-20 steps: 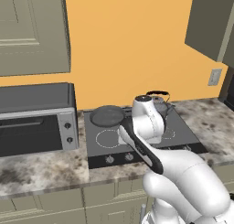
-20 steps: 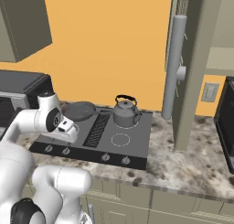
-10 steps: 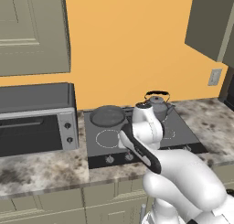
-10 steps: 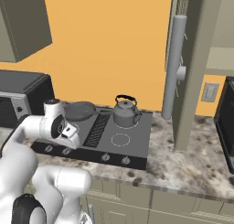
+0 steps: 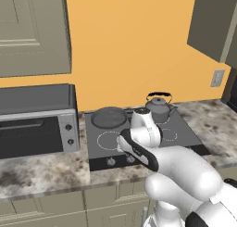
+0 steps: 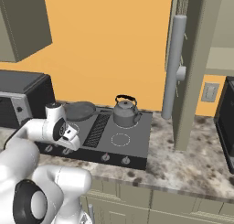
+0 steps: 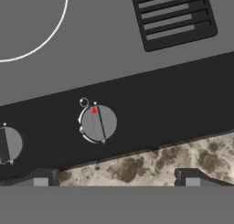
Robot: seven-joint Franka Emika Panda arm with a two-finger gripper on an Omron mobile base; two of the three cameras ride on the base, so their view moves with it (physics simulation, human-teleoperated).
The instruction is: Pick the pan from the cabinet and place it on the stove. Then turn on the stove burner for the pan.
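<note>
The pan (image 5: 109, 116) is seen on the far left burner. The jaws are held wide apart above a small, stiff, smooth knob (image 7: 98, 123), best pinched across its ridge.

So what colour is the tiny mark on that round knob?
Red. The knob is grey with a small red mark near its rim, clearest in the hand view.

My base faces a speckled stone counter (image 5: 41, 168). The stove (image 6: 132, 136) is set into it. Left of the stove, touching the counter, stands a grey toaster oven (image 5: 34, 119). Right of the stove the counter's marbled top (image 6: 192, 163) runs toward a tall panel.
</note>
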